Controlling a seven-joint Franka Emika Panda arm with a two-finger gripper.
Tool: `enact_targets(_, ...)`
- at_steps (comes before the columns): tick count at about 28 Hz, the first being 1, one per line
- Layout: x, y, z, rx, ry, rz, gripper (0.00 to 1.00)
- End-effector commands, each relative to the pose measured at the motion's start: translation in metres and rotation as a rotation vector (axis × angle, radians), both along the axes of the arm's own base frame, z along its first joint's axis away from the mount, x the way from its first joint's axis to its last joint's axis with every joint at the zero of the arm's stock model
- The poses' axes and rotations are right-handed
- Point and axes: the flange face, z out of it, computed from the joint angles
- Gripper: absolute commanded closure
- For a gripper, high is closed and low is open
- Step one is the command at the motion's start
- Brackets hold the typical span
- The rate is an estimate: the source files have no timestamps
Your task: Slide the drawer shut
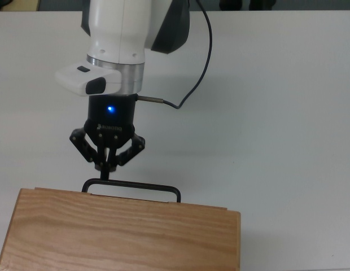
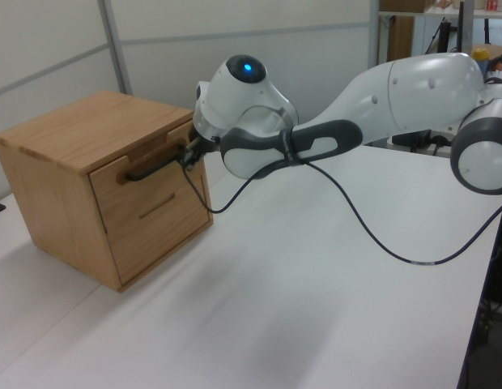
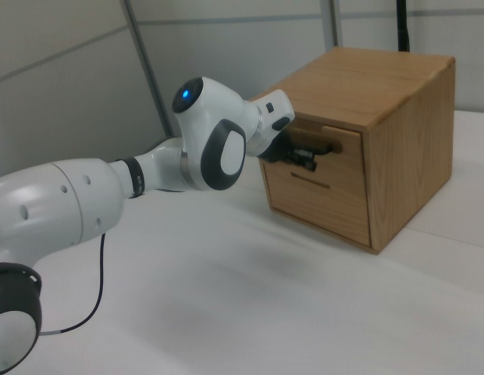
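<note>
I see the drawer [image 2: 150,191] sitting fully inside the wooden cabinet [image 2: 65,142], its front panel flush with the cabinet face in the left view and in the right view [image 3: 326,148]; in the top view the cabinet's grained top [image 1: 118,231] hides the drawer body, and only the thin black bar handle [image 1: 131,184] juts out past the cabinet's edge, directly ahead of my pincer. The gripper [image 1: 106,167] is at the handle's end on the top view's left, its two fingers drawn close together with the tips right at the bar; whether they actually pinch the bar or merely press against it, I cannot tell. In the left view the gripper [image 2: 189,154] meets the handle [image 2: 154,168] at its end on the left view's right, and the lower drawer front [image 2: 160,220] sits below it, also flush. Behind the pincer, a blue light [image 1: 110,109] glows on the black wrist body, and a white camera housing [image 1: 87,79] is mounted just above that. A black cable [image 1: 189,84] leaves the wrist toward the top view's right and curves away over the white table [image 1: 288,141]. In the right view the arm [image 3: 94,195] reaches in from the right view's left toward the cabinet.
</note>
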Motion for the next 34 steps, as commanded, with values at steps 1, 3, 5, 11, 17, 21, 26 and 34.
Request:
enact_targets(1, -0.029, -0.004, 0.011, -0.016, 0.203, -0.072, 1.0)
enact_targets(3, -0.038, -0.005, 0.009, -0.013, 0.287, -0.091, 1.0)
enact_targets(5, -0.046, -0.009, 0.009, -0.002, 0.354, -0.101, 1.0)
enact_targets(11, -0.082, -0.026, 0.043, 0.081, 0.503, -0.076, 1.0)
enact_targets(17, -0.124, -0.045, 0.092, 0.146, 0.579, -0.033, 1.0)
enact_targets(21, -0.155, -0.058, 0.125, 0.185, 0.612, -0.009, 1.0)
enact_targets(26, -0.176, -0.062, 0.134, 0.194, 0.681, -0.005, 0.81)
enact_targets(34, -0.183, -0.076, 0.137, 0.199, 0.698, -0.012, 0.0)
